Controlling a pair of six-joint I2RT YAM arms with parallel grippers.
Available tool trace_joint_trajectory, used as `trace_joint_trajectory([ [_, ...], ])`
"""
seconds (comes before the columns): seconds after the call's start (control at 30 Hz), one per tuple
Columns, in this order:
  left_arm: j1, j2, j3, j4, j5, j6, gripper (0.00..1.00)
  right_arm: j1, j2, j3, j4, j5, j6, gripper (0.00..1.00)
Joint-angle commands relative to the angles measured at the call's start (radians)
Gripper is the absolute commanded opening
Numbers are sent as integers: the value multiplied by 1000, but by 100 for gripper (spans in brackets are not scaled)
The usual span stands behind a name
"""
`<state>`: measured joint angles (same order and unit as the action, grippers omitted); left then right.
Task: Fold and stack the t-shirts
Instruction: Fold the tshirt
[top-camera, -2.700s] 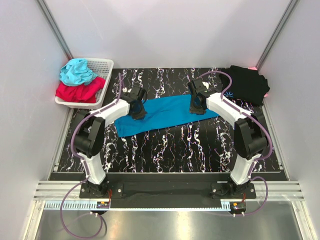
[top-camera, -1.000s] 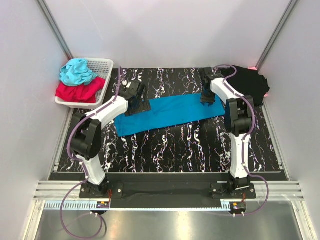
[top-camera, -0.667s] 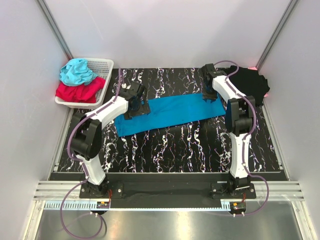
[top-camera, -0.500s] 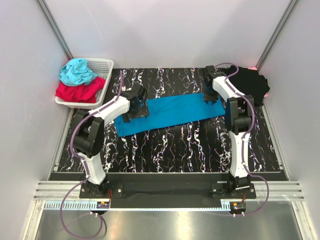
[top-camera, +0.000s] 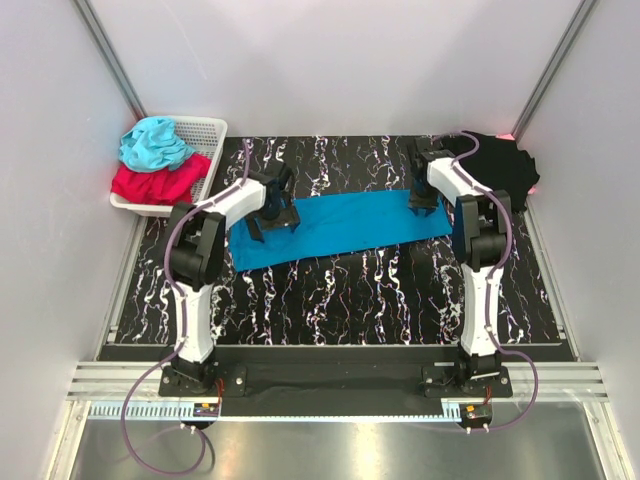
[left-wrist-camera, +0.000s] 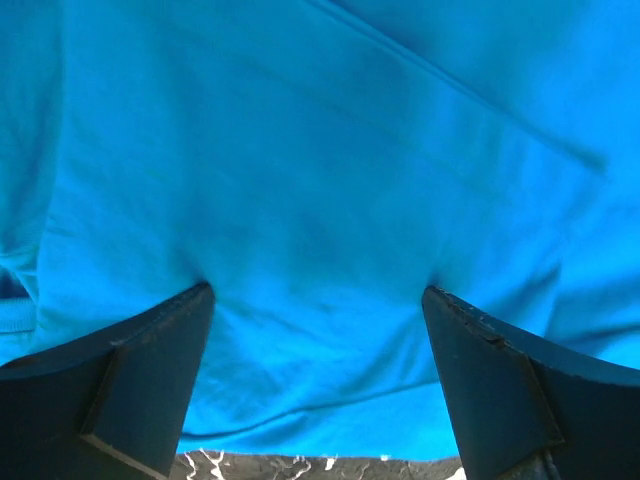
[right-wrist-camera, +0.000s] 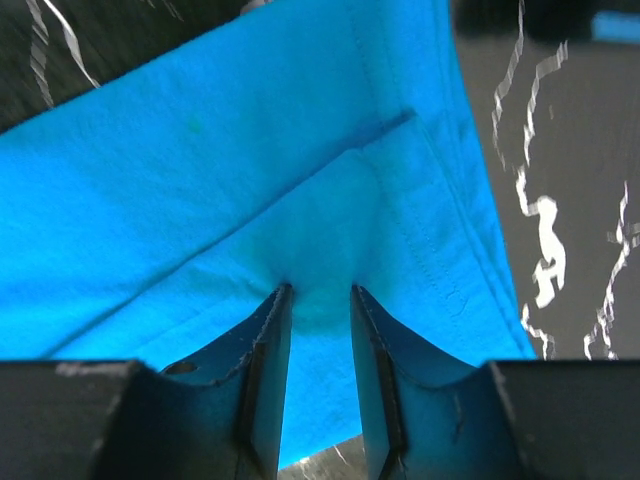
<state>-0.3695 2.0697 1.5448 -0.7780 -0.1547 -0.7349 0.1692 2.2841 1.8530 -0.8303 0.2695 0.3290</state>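
1. 10 o'clock of table (top-camera: 340, 290): basket (top-camera: 210, 125) w/ cyan cloth (top-camera: 152, 143) and red cloth (top-camera: 155, 185) inside.
2. L hand (top-camera: 272, 215) spread wide, both tips pressed on blue tee (top-camera: 345, 225) at its 9 o'clock end.
3. The blue tee lies folded in a long strip across mid table, 9-to-3, right end a bit farther back.
4. R hand (top-camera: 421, 203) at the strip's 3 o'clock end, fingers nearly together, pinching a small tuck of the blue cloth.
5. 2 o'clock corner: black tee (top-camera: 500, 170), bunched, apart from the blue tee.

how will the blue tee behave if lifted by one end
Probably floppy: the blue t-shirt lies flat and puckers at the right gripper. Looks thin, so likely light, sagging if lifted by one end. Pushed, it would probably bunch, as creases by the left gripper hint.
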Motion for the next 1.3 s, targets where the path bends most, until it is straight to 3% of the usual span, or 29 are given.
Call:
trace_joint_trajectory([
  [0.0, 46, 47, 70, -9, 79, -9, 94, -2, -63, -113, -61, -18, 22, 38],
  [0.23, 93, 128, 172, -29, 102, 2, 95, 7, -236, -328, -18, -56, 54, 38],
  [0.4, 96, 245, 325, -47, 149, 26, 95, 61, -398, -465, -13, -97, 71, 38],
  [0.5, 95, 312, 422, -58, 231, 46, 95, 156, -481, -528, -27, -105, 74, 38],
  [0.77, 80, 412, 615, -70, 279, 146, 98, 433, -666, -647, -20, -193, 143, 38],
  [0.97, 66, 382, 580, -11, 262, 177, 99, 464, -724, -655, -10, -70, 167, 38],
  [1.17, 66, 147, 333, 167, 199, 157, 99, 451, -575, -499, -73, 131, 128, 39],
  [1.27, 58, 29, 261, 180, 118, 161, 99, 423, -499, -427, -98, 189, 159, 39],
])
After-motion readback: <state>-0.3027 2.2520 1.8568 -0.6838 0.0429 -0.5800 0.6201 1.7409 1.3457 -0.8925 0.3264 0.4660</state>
